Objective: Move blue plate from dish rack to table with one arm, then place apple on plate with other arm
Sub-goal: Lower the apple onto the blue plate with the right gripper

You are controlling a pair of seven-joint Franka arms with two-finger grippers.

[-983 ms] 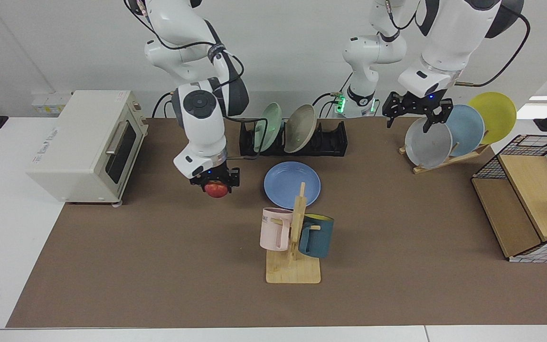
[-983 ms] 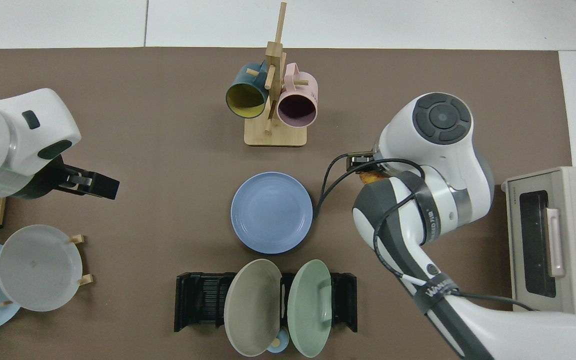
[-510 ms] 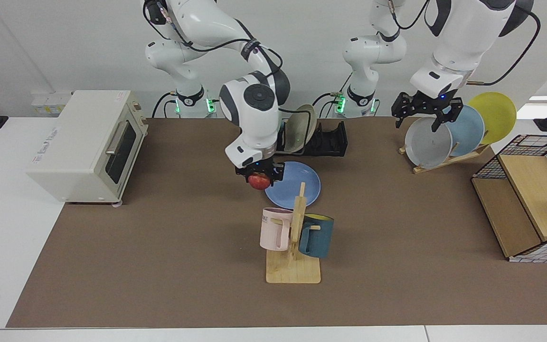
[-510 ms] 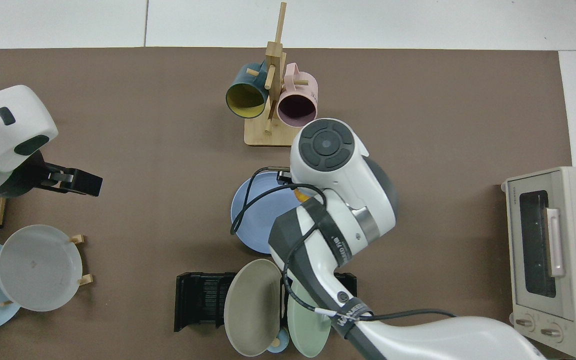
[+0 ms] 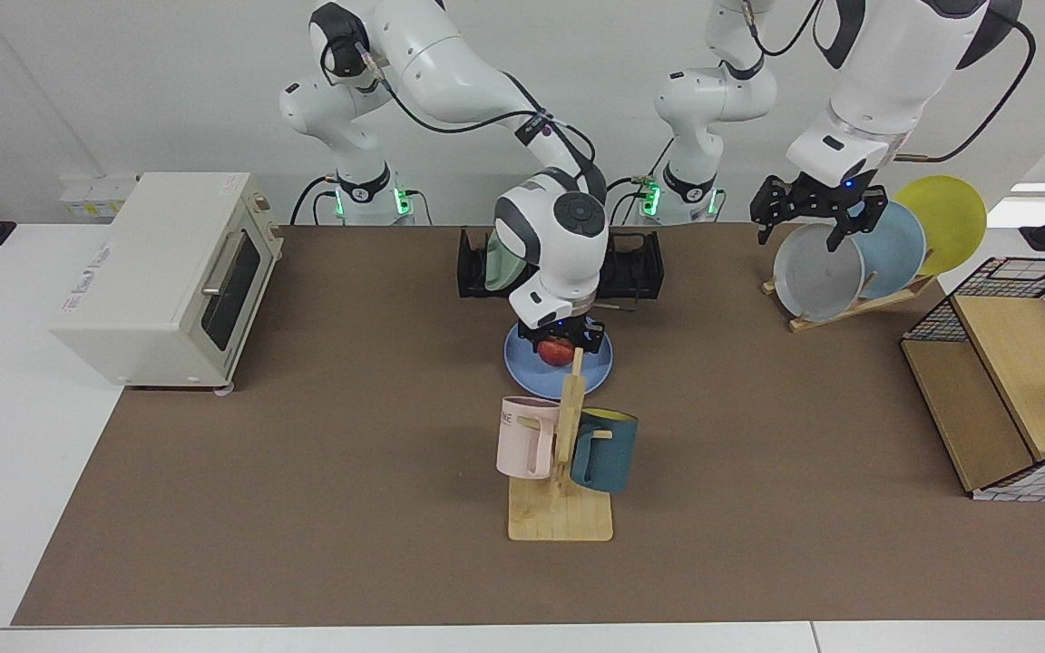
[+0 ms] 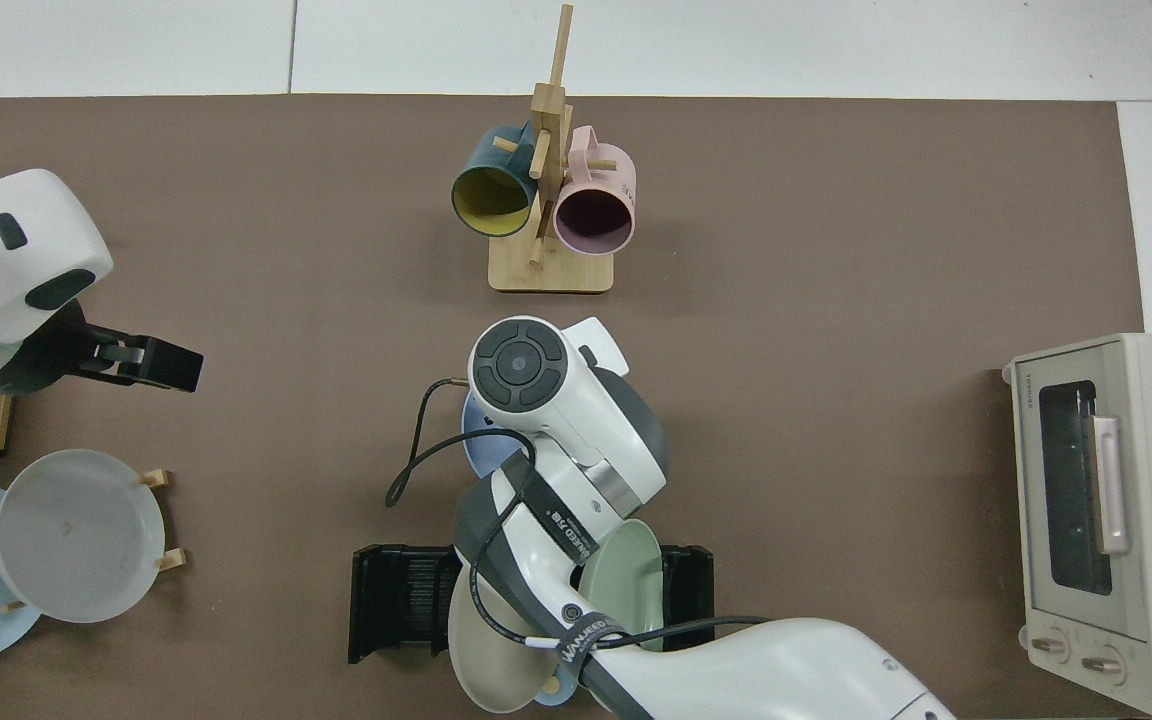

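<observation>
Right gripper [image 5: 558, 343] carried apple [image 5: 557, 352] over blue plate [image 5: 522, 361]; overhead hides the apple.

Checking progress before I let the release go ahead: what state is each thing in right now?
Blue plate: flat on the table, out of the dish rack.
Apple: held low over the blue plate.
Right gripper: shut on the apple.
Left gripper: open, empty, waiting above the grey plate.
Toaster oven: door closed.
Pink mug, teal mug: hanging on the wooden mug tree.
</observation>
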